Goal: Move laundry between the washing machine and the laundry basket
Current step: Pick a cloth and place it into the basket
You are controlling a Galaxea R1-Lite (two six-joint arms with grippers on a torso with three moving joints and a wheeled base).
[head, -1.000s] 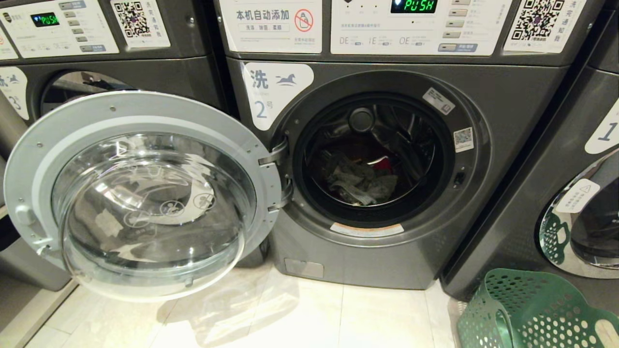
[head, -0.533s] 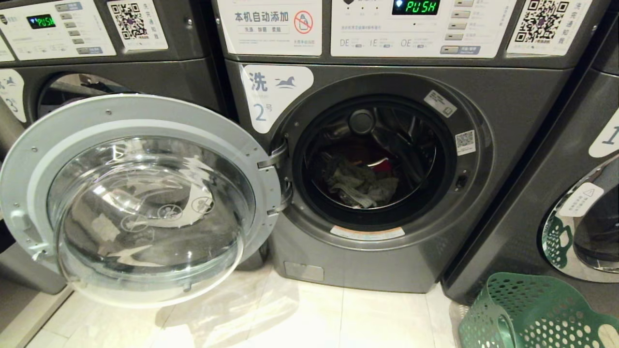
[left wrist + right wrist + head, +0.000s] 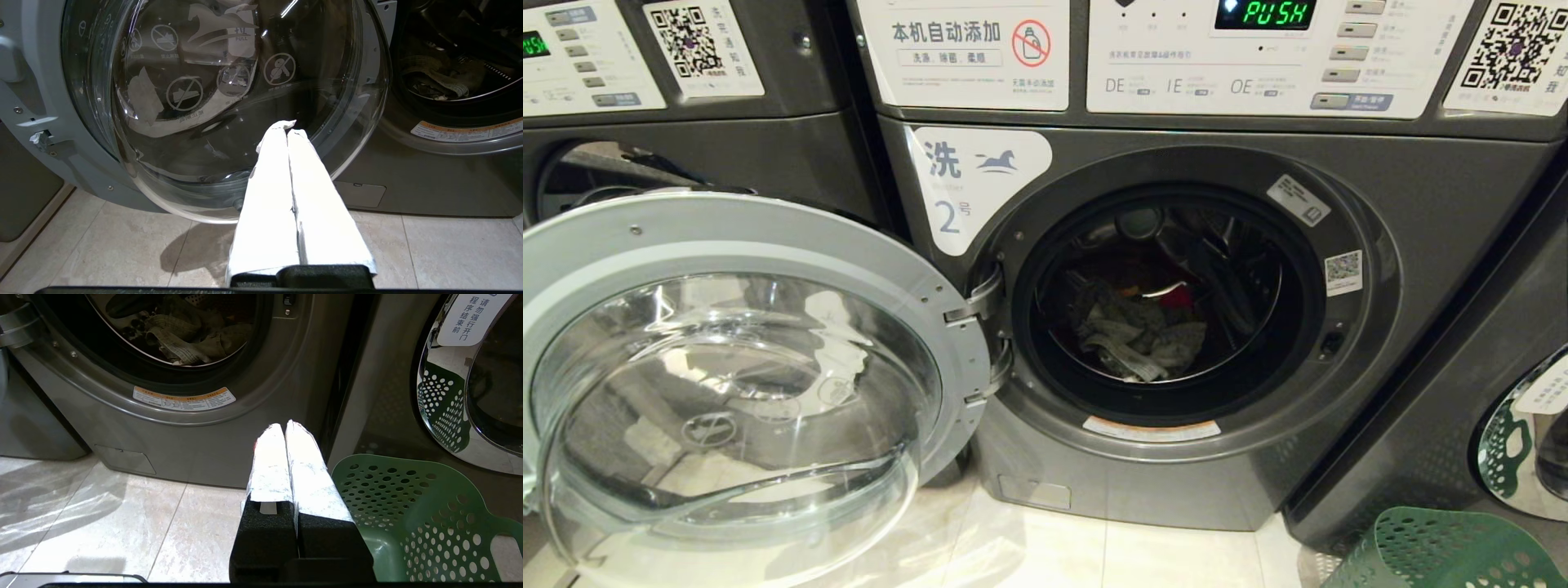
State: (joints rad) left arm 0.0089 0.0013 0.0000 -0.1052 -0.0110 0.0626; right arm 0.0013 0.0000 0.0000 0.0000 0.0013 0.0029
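The washing machine (image 3: pixel 1421 212), dark grey with a label 2, stands in front with its round glass door (image 3: pixel 727 237) swung wide open to the left. In its drum lies the laundry (image 3: pixel 1139 339): a grey-beige striped garment, with a bit of red (image 3: pixel 1176 296) and of orange behind it. At the lower right the green holed laundry basket (image 3: pixel 1437 551) stands on the floor. Neither gripper shows in the head view. My left gripper (image 3: pixel 287 126) is shut and empty, low before the door glass (image 3: pixel 229 102). My right gripper (image 3: pixel 284 426) is shut and empty, beside the basket (image 3: pixel 408 498) and below the drum's laundry (image 3: pixel 184 339).
A second grey machine (image 3: pixel 727 155) stands to the left behind the open door. A third (image 3: pixel 1445 392) stands at the right, its chrome door rim (image 3: pixel 1503 457) mirroring the basket. The floor (image 3: pixel 1094 555) is pale tile.
The whole head view has shifted: the machine looms larger and sits lower, and the basket has slid toward the bottom edge, so the camera has moved nearer. The things themselves stay put.
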